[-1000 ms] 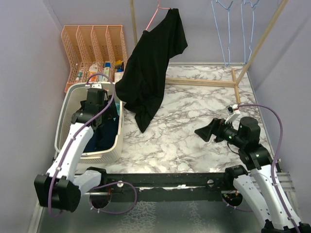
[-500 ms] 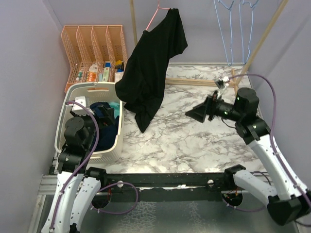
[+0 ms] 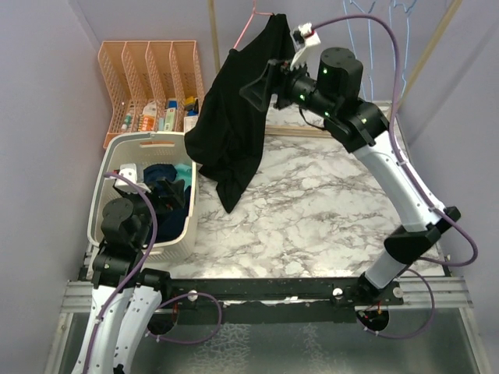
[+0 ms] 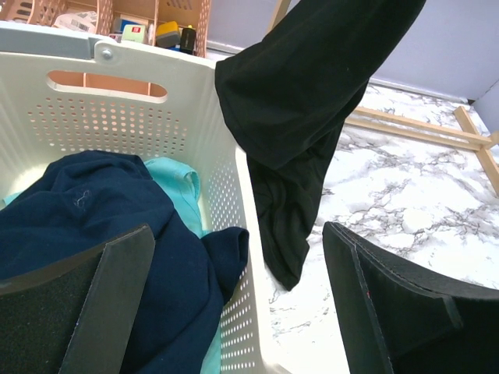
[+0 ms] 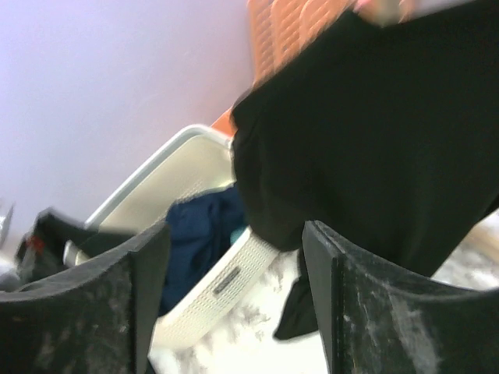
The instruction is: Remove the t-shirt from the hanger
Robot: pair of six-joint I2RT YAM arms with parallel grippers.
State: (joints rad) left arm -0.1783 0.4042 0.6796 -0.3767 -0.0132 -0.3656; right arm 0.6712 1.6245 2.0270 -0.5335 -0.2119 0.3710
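Observation:
A black t-shirt [image 3: 234,117] hangs from a pink hanger [image 3: 251,23] at the back of the table, its lower end drooping to the marble top. It also shows in the left wrist view [image 4: 300,101] and the right wrist view [image 5: 374,132]. My right gripper [image 3: 257,87] is raised beside the shirt's upper right side, jaws open, nothing between them; the shirt is just ahead of its fingers [image 5: 359,312]. My left gripper [image 3: 173,195] is open and empty over the white laundry basket [image 3: 117,156], its fingers [image 4: 109,296] above dark blue clothes.
The basket [image 4: 226,195] holds navy [image 4: 101,210] and teal [image 4: 175,175] clothes. An orange file rack [image 3: 148,70] with small bottles stands behind it. A wooden frame [image 4: 413,128] lies on the marble table [image 3: 327,210]. Purple walls close in on left and right.

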